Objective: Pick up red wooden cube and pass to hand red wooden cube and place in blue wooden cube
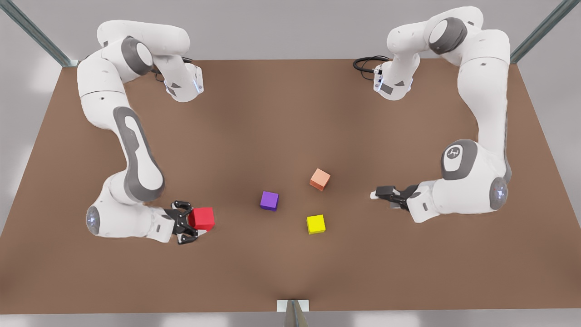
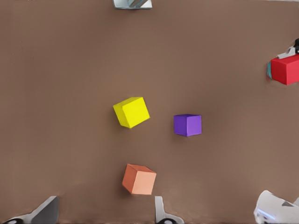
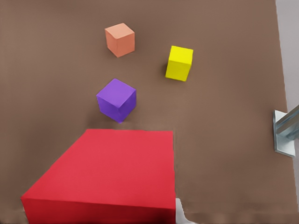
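Observation:
The red wooden cube (image 1: 202, 218) sits between the black linkage fingers of the hand, my right gripper (image 1: 196, 221), at the front view's left. That gripper is shut on it, and the cube looks raised off the table. The same cube looms large and close in the right wrist view (image 3: 110, 172). Beside the red cube (image 2: 286, 69) in the left wrist view, a thin teal edge of the blue wooden cube (image 2: 269, 70) peeks out; in the front view the red cube covers it. At the front view's right my left gripper (image 1: 375, 195) waits, open and holding nothing, its fingertips (image 2: 46, 210) spread wide.
On the brown table (image 1: 290, 113) between the arms lie a purple cube (image 1: 269, 200), a yellow cube (image 1: 315, 224) and a pale orange cube (image 1: 320, 179). A metal bracket (image 1: 292, 306) stands at the near edge. Both arm bases stand near the far edge.

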